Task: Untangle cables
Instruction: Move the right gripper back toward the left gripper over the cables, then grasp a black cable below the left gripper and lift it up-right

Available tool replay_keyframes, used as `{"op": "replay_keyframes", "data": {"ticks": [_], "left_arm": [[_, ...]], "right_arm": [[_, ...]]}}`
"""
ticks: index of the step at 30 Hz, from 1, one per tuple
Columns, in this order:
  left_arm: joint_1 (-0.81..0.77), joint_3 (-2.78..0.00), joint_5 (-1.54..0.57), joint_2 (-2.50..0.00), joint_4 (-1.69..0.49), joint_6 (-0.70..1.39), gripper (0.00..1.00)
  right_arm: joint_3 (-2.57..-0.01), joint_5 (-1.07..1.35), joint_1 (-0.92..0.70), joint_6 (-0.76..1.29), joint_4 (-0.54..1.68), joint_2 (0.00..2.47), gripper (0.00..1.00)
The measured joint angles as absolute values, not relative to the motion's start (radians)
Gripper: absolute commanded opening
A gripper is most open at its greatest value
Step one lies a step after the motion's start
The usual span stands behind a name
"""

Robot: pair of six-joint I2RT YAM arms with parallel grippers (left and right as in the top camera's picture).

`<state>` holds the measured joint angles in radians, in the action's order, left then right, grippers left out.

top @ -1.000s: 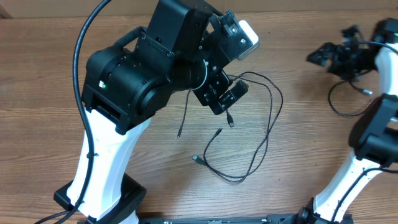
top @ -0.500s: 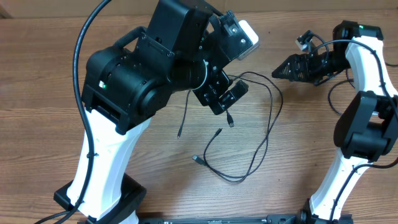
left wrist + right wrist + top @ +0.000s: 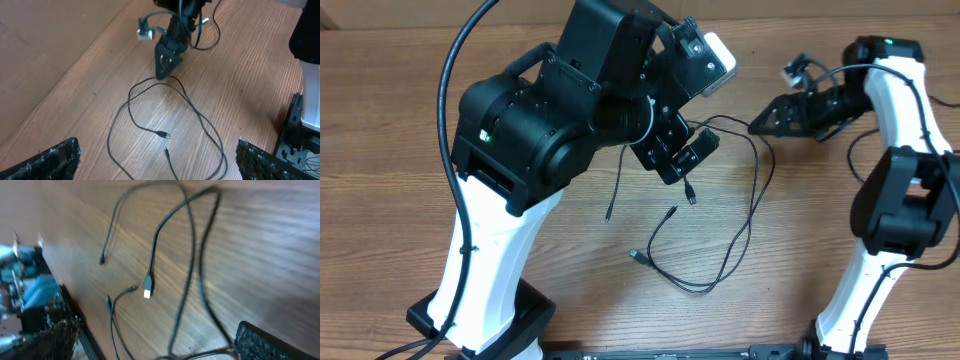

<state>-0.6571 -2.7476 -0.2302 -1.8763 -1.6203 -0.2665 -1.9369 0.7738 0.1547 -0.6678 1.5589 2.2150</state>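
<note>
Right of the left end effector (image 3: 682, 158), the cables (image 3: 756, 185) lie slack on the counter (image 3: 400, 120). They form one long loop of two strands that run side by side and cross, with a plug (image 3: 638, 257) on its near side. That end effector hangs over them with its fingers spread wide and nothing between them, as its wrist view shows. Further to its right, near the far bend of the loop, sits the right end effector (image 3: 760, 122). Its wrist view is blurred but shows the two fingers far apart at the frame's edges, so it too is spread and empty. It looks down on a silver-tipped plug (image 3: 147, 287).

The step in hand looks like a first grasp by the right arm on the loop's far bend. To do it well, I would choose a spot where the strands lie clearly apart, not a crossing, so only one cord is taken. The cords are thin and flat on the wood, so the fingertips should reach the surface before closing. That strand should then be drawn away from the left end effector, low and slow, with an eye on plugs that might snag. The left end effector could pin the other cord. The two arms are close, so keep clearance.
</note>
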Motion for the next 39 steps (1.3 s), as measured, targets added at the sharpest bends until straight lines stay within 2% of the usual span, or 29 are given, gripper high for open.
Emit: {"op": "replay_keyframes", "data": {"ticks": [8,21,24,29,30,33,35,39], "left_arm": [[-0.657,-2.748,-0.23,-1.876,-1.62,-0.266,1.0],[-0.657,-2.748,-0.23,-1.876,-1.62,-0.266,1.0],[-0.657,-2.748,-0.23,-1.876,-1.62,-0.266,1.0],[-0.657,-2.748,-0.23,-1.876,-1.62,-0.266,1.0],[-0.657,-2.748,-0.23,-1.876,-1.62,-0.266,1.0],[-0.657,-2.748,-0.23,-1.876,-1.62,-0.266,1.0],[-0.657,-2.748,-0.23,-1.876,-1.62,-0.266,1.0],[-0.657,-2.748,-0.23,-1.876,-1.62,-0.266,0.99]], "right_arm": [[-1.937,0.673,0.043,-0.653,1.57,2.215,1.0],[-1.936,0.533,0.034,-0.55,1.574,2.215,1.0],[-1.907,0.532,0.033,-0.549,1.553,2.212,0.96],[-1.824,0.536,0.027,-0.543,1.501,2.21,0.77],[-1.811,0.537,0.023,-0.541,1.492,2.21,0.68],[-1.791,0.547,0.004,-0.543,1.472,2.21,0.25],[-1.79,0.549,-0.013,-0.544,1.462,2.21,0.04],[-1.79,0.553,-0.036,-0.536,1.459,2.21,0.04]]}}
